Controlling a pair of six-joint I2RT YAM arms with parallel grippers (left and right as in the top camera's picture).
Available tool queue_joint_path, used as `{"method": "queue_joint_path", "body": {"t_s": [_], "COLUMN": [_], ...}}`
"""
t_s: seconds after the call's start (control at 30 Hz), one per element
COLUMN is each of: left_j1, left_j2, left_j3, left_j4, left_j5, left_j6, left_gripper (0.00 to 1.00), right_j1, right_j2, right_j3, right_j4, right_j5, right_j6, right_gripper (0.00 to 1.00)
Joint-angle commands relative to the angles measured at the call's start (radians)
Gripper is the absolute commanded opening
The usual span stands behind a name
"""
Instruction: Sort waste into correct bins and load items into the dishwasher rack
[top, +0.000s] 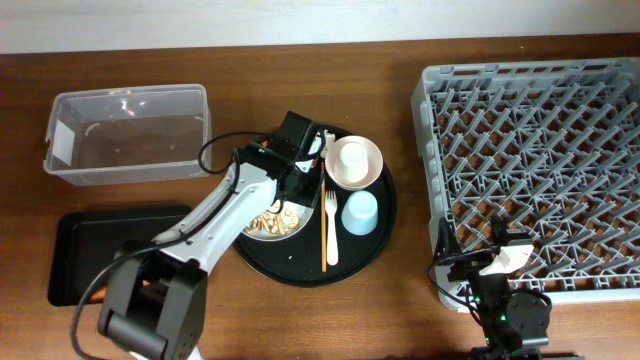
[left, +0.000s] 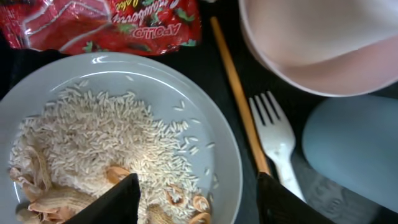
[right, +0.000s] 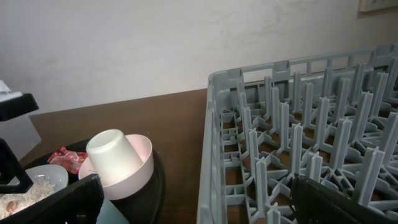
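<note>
Overhead, the left arm reaches across the round black tray. Its left fingers are spread wide over the pale grey-green plate, one tip above the white rice and brown bits, the other past the rim by the chopstick. The red wrapper lies against the plate's far edge. Beside the chopstick lie the white fork and the light blue cup. The cream cup sits upturned in the pink bowl. The right fingers are also wide apart and hold nothing, at the near-left corner of the dishwasher rack. The clear tub and the black rectangular tray sit on the bench to the left.
</note>
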Motion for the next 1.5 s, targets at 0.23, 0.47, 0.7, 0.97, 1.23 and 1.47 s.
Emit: {"method": "queue_joint_path", "body": {"t_s": [0.23,0.47,0.7,0.97,1.23,1.47], "left_j1": [-0.080,-0.080,-0.105,-0.113,-0.113,-0.116], "left_j2": [0.148,0.168,0.169,0.169,0.169,0.168], "left_j3": [0.012,0.012,-0.007,-0.054,-0.063,-0.060], "left_j4": [0.032,0.036,0.037,0.079,0.089,0.088], "left_j5": [-0.037,-0.082,-0.074,-0.101,-0.108,-0.108], "left_j6": [0.008,-0.037,-0.040,-0.096,-0.097,-0.097], "left_gripper": [0.58,0.46,0.40,0.39,0.19,0.01], "right_j1": [-0.006,-0.006,-0.006,-0.006,-0.006,-0.006], "right_j2": [-0.006,-0.006,-0.006,-0.006,-0.006,-0.006], "right_j3": [-0.005,-0.005,-0.005,-0.005,-0.005,-0.005], "right_j4": [-0.005,-0.005,-0.005,-0.005,-0.005,-0.005], "right_j5": [0.006,0.006,0.006,0.006,0.006,0.006], "right_j6": [-0.007,-0.007,-0.007,-0.007,-0.007,-0.007], "right_gripper": [0.99,0.99,0.99,0.99,0.98,0.99]}}
